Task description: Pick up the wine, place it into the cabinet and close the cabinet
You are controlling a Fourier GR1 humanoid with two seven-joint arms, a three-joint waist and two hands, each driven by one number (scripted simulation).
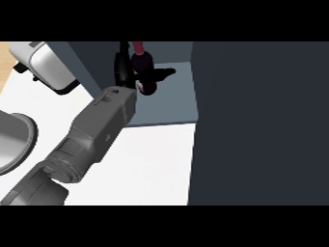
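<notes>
- One grey forearm (99, 128) reaches up from the lower left across the white desk (149, 159) into the open dark blue-grey cabinet (267, 120).
- Which arm it is, I cannot tell.
- Its black robot hand (135, 72) is curled round the dark red wine bottle (140, 54), thumb out to the right.
- The bottle sits inside the cabinet, above its pale grey floor (168, 103).
- A white boxy appliance (47, 65) stands at the upper left.
- A grey round basin (6, 144) shows at the left edge.
</notes>
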